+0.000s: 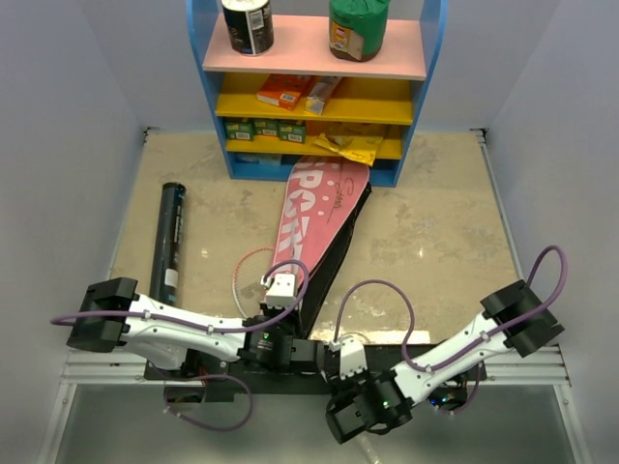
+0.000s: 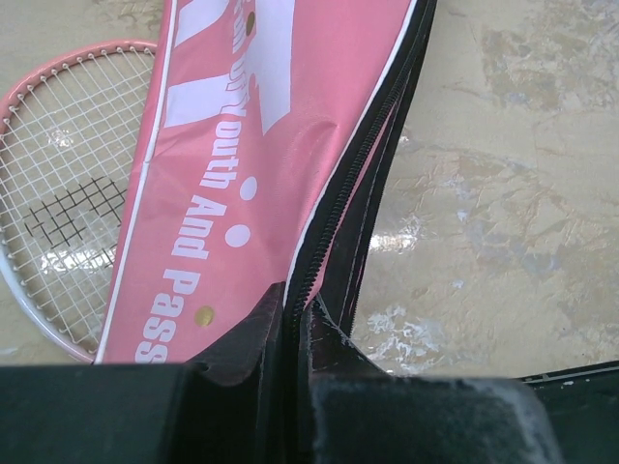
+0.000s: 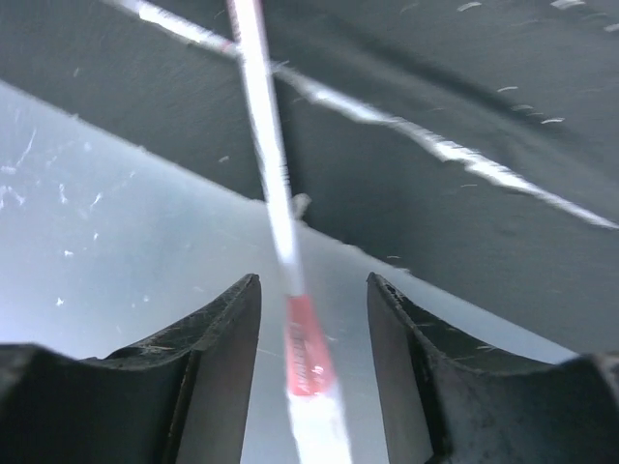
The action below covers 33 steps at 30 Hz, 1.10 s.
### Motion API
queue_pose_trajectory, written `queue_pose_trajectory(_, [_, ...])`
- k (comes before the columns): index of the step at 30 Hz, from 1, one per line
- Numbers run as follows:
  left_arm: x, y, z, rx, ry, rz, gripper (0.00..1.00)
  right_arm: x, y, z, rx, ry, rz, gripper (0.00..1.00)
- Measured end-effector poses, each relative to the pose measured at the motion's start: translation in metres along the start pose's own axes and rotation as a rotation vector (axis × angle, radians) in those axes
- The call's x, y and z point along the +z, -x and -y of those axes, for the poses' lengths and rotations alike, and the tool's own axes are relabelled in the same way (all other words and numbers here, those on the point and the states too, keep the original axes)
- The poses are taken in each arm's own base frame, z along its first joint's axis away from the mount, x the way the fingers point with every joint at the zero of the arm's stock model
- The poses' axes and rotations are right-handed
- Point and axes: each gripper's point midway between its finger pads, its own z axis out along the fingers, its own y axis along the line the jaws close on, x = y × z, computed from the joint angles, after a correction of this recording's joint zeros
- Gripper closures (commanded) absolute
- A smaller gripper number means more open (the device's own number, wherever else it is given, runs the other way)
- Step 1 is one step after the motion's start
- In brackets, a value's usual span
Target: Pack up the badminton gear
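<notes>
The large pink racket-shaped bag [image 1: 324, 217] lies in the middle of the table, its black zipper edge [image 2: 363, 164] gaping. My left gripper [image 2: 295, 300] is shut on that zipper edge at the bag's near end, low in the top view [image 1: 305, 333]. A pink-framed racket head [image 2: 58, 193] lies flat beside the bag and partly under it. The long black tube [image 1: 172, 242] rests on the left of the table. My right gripper [image 3: 312, 280] stands open at the near edge [image 1: 360, 440]. A second racket's thin shaft [image 3: 266, 145] and pink band [image 3: 308, 358] run between its fingers, touching neither.
A blue-yellow shelf unit [image 1: 401, 126] with cans, small boxes and packets stands at the back, close behind the bag's far end. Metal rails [image 1: 97, 367] and a dark mounting plate [image 1: 426, 340] mark the table's near edge. White walls close in both sides.
</notes>
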Motion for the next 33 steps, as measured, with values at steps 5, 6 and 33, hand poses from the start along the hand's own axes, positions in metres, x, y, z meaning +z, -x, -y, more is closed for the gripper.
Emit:
queue_pose_trajectory(5, [0.004, 0.003, -0.003, 0.001, 0.018, 0.004, 1.00, -0.011, 0.022, 0.015, 0.068, -0.003, 0.014, 0.46])
queue_pose_trajectory(6, [0.005, 0.003, -0.004, 0.001, 0.022, 0.005, 1.00, -0.012, 0.027, 0.016, 0.082, 0.001, 0.022, 0.46])
queue_pose_trajectory(33, [0.011, 0.051, -0.028, 0.154, -0.189, 0.010, 1.00, 0.058, 0.115, -0.010, -0.055, 0.039, 0.213, 0.46])
